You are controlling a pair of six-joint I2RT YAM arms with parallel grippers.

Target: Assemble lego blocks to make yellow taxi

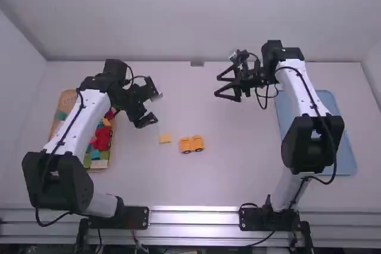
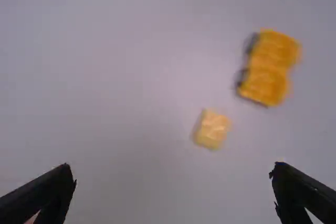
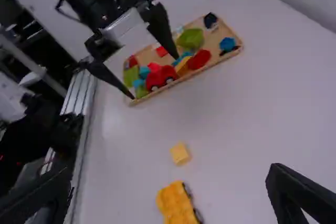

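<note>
White links (image 1: 88, 122) join black joints (image 1: 74, 185) with black cables (image 1: 326, 183)

High view looks down from behind; both wrist views share blocks.

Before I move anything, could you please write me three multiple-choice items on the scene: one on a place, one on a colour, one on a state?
1. In the high view, where is the small block?
A. On top of the car
B. Left of the car, with a gap between
C. Right of the car, touching it

2. What colour is the tray on the table's right side?
A. Blue
B. Red
C. Black

3. How is the right gripper?
A. Shut on a wheel
B. Shut and empty
C. Open and empty

1: B, bare table shows between them.
2: A, its surface beside the right arm is pale blue.
3: C, its fingers stand wide apart with nothing between.
</note>
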